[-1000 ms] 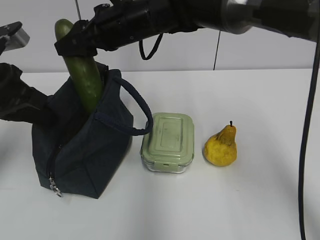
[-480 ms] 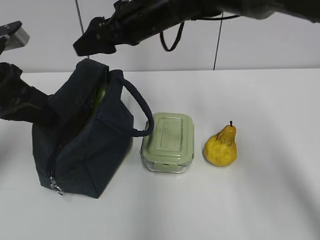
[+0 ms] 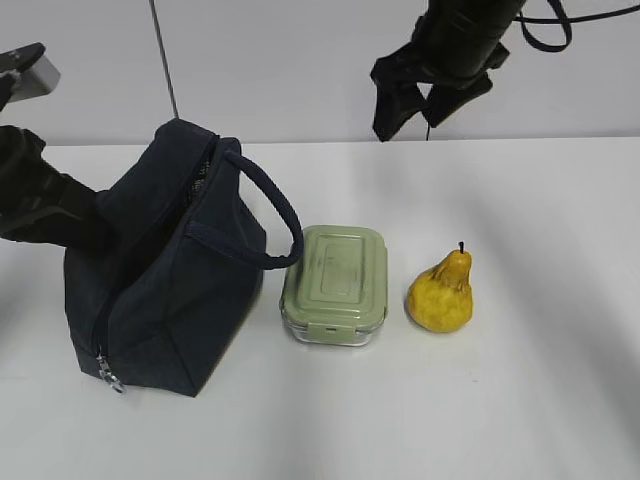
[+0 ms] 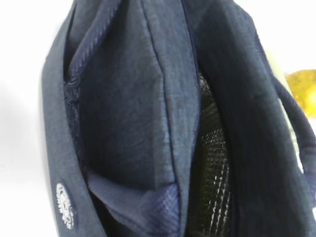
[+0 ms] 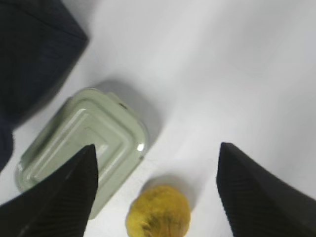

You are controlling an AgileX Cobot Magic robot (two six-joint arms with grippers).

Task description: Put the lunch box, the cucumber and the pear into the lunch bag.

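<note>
White table [image 3: 520, 400]: lunch bag [image 3: 165, 290], lunch box [image 3: 335, 283], pear [image 3: 441, 293] in row.
Right gripper [image 5: 157, 192] spread, empty, above pear; left gripper shut.

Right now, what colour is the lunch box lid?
Pale sage green; the lunch box lid shows best in the exterior view.

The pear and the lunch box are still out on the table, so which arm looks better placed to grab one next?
The right. Its gripper hangs open and empty above the pear and lunch box, the pear between its fingers in the wrist view. The left arm is against the lunch bag, apparently holding it.
</note>
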